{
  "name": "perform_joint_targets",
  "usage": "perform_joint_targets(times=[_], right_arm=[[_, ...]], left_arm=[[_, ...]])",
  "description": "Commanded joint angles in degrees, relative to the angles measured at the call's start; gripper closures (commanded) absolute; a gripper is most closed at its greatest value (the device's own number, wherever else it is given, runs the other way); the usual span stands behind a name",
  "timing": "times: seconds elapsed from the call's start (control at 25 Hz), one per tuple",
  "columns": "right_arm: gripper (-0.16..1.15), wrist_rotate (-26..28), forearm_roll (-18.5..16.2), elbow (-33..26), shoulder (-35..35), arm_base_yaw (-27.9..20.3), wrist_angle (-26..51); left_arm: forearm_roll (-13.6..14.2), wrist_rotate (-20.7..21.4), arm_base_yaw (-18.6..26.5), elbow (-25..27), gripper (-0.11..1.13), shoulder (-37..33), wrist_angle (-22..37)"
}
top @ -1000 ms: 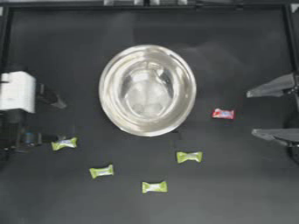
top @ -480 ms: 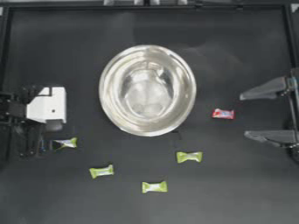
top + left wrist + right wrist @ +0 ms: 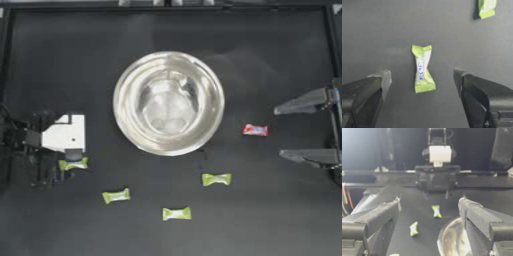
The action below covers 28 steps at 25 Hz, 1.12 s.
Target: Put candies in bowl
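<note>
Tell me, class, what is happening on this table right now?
The left gripper hangs open over a yellow-green candy at the table's left side, jaws on either side of it, not yet closed. The bowl is empty. Three more yellow-green candies lie below the bowl, and the red candy to its right. The right gripper waits open at the right edge.

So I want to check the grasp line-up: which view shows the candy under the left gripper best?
Left wrist view: the candy lies untouched between the open left gripper. Top view shows it partly covered; right wrist view, small and distant.
</note>
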Motion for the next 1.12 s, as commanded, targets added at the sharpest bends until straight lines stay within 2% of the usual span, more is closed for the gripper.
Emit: perform_joint_targets(times=[0.04,0.6,0.92,1.04,1.12], right_arm=[[-0.01,0.1,0.1,-1.2,0.6,0.0,-0.4],[-0.01,0.1,0.1,-1.3,0.7,0.0,-0.6],[-0.01,0.1,-0.3,-1.6,0.7,0.1,-0.7],[-0.01,0.1,-0.4,-1.6,0.7,0.2,-0.7],[-0.01,0.1,-0.4,-1.6,0.7,0.4,-0.7]], left_arm=[[0.1,-0.2,-0.2,0.1,0.0,2.0,-2.0],[0.1,-0.2,-0.1,-1.5,0.0,10.7,-5.2],[0.1,-2.4,-0.1,-1.1,0.02,13.1,-6.9],[0.1,-2.4,-0.1,-1.1,0.08,13.8,-6.9],[0.1,-2.4,-0.1,-1.2,0.17,14.5,-6.7]])
